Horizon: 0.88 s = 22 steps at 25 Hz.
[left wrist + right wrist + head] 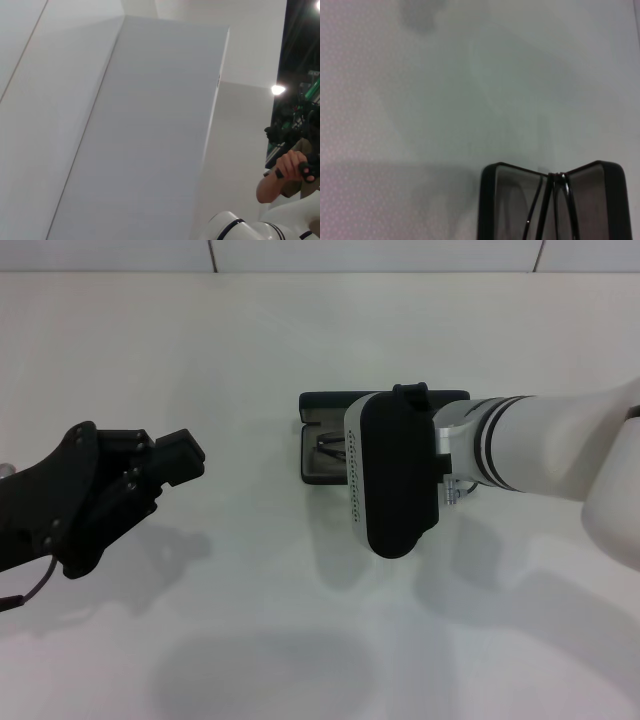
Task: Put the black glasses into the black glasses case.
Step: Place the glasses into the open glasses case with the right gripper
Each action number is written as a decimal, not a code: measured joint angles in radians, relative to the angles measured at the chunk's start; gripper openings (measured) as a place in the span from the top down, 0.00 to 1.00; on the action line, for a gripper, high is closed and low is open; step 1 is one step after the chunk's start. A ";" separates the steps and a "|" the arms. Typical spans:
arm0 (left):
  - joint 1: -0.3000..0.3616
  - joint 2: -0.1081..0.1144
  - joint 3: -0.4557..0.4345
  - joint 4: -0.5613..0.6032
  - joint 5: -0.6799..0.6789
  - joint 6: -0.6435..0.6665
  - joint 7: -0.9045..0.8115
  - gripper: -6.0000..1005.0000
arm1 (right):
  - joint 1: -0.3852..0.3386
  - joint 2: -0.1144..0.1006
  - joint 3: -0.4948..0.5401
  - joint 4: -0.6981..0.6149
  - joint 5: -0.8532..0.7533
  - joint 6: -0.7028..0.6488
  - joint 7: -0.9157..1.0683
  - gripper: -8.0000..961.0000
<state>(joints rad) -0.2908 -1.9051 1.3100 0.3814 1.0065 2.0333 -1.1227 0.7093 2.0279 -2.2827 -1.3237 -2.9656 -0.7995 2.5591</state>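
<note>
While open: matte blk case w/ thin-framed glasses.

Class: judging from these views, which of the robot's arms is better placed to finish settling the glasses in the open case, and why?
Probably the right. Its gripper is directly over the open black glasses case, where the black glasses already lie. The left gripper hovers well off to the side, over bare table.

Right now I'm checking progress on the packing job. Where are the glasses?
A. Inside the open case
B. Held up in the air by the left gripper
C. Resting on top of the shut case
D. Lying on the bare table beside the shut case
A: the right wrist view shows the glasses lying inside the open case, lid raised, while the left gripper sits apart, holding nothing.
</note>
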 joint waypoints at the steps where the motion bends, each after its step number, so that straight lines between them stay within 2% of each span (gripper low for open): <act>1: -0.001 0.000 0.000 -0.003 0.000 0.000 0.002 0.94 | 0.001 0.000 0.000 0.002 0.000 0.000 0.001 0.88; 22: -0.005 -0.006 0.004 -0.012 0.000 -0.002 0.017 0.94 | -0.005 0.000 -0.003 0.015 -0.018 0.032 0.007 0.88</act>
<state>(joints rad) -0.2960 -1.9110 1.3137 0.3697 1.0062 2.0309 -1.1060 0.7040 2.0280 -2.2857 -1.3085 -2.9836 -0.7671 2.5664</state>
